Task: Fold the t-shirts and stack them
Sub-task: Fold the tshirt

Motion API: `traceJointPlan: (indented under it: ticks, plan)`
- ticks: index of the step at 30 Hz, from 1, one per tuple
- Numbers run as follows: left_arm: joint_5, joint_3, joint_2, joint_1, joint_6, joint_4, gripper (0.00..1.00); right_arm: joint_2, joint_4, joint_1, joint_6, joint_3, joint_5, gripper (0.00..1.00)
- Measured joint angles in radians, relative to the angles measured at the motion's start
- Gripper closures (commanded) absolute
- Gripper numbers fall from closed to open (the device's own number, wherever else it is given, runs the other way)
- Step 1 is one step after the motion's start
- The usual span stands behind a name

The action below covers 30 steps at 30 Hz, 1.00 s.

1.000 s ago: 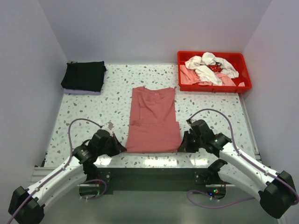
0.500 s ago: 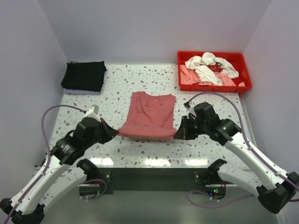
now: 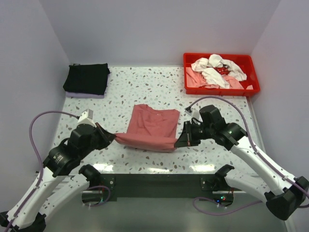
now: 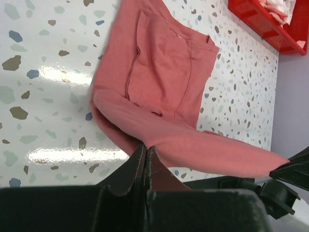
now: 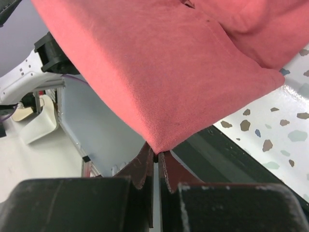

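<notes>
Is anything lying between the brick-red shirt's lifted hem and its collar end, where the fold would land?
Nothing visible. The left gripper and right gripper pinch near corners of the brick-red shirt; the cloth ahead lies flat, and the red tray and black shirt sit far aside.

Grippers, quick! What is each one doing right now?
Left gripper: closed, holding the near left corner of the brick-red t-shirt.
Right gripper: closed, holding the near right corner of the same shirt.

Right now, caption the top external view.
Left end effector and right end effector hold the brick-red t-shirt by its lifted near corners.
</notes>
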Motion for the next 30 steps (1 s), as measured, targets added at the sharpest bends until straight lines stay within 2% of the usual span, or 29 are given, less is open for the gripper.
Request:
traceJointPlan:
  ticks: [6, 21, 25, 30]
  plan:
    - [-0.071, 0.004, 0.051, 0.000, -0.005, 0.018, 1.00, 0.053, 0.075, -0.055, 0.003, -0.010, -0.022, 1.00]
    - [-0.225, 0.154, 0.416, 0.007, 0.069, 0.176, 1.00, 0.235, 0.189, -0.245, -0.043, -0.014, -0.112, 1.00]
    - [-0.212, 0.176, 0.513, 0.056, 0.116, 0.245, 1.00, 0.266, 0.200, -0.272, -0.054, -0.014, -0.129, 1.00]
    - [-0.110, 0.176, 0.621, 0.161, 0.167, 0.357, 1.00, 0.320, 0.233, -0.323, -0.078, -0.009, -0.147, 1.00]
